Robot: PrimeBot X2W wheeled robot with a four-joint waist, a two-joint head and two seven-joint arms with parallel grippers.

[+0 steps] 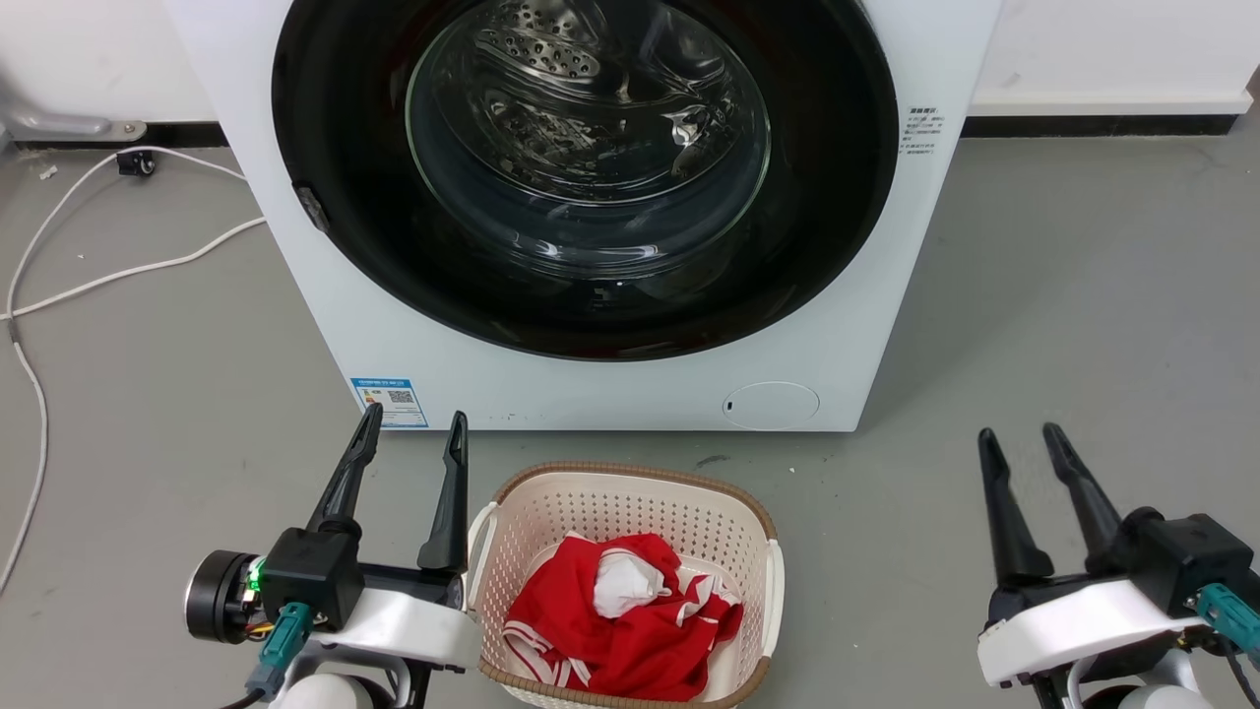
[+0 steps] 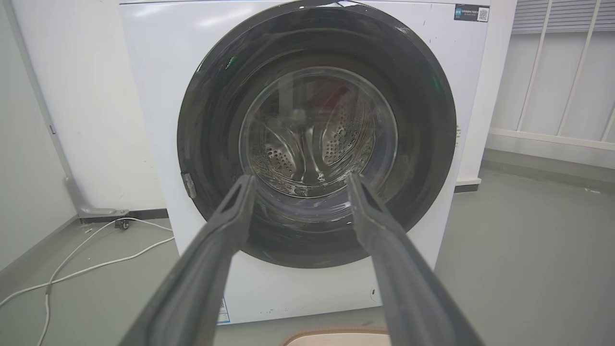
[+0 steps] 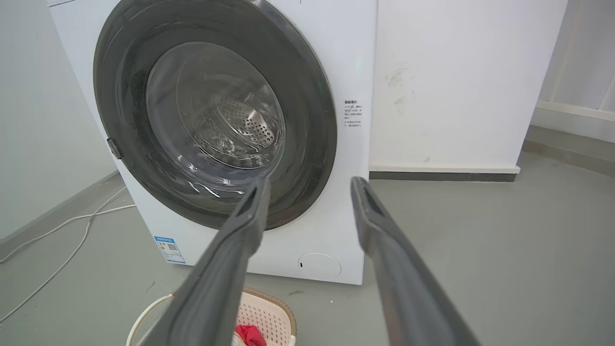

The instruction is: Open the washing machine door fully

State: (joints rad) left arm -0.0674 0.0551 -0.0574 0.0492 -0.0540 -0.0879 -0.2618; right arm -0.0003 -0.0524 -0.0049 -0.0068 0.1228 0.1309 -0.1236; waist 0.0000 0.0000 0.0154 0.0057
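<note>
Washing machine door (image 1: 586,148) is shut, flat against the front of the washing machine (image 1: 295,325), upper centre of head view. Both grippers sit low in front of it and well apart from it, fingers pointing toward the machine.

Left gripper (image 1: 414,416): fingers spread wide, nothing held, tips near the machine's lower left corner, below the door's rim.

Right gripper (image 1: 1018,433): fingers parted, empty, off to the right of the machine over bare floor (image 1: 1083,325).

Door: broad glossy black ring, nearly as wide as the cabinet, with a bulging clear glass bowl at centre. Perforated steel drum (image 1: 551,49) visible through the glass. Small grey tab (image 1: 311,209) on the ring's left edge.

Cabinet: smooth white, boxy. Blue sticker (image 1: 390,402) low left, round cap (image 1: 771,405) low right.

Beige perforated plastic basket (image 1: 630,475) with a brown woven-look rim stands on the floor between the grippers, just beside the left one. It holds crumpled red cloth (image 1: 630,640) with some white. White cable (image 1: 118,271) trails over the grey floor at left.
</note>
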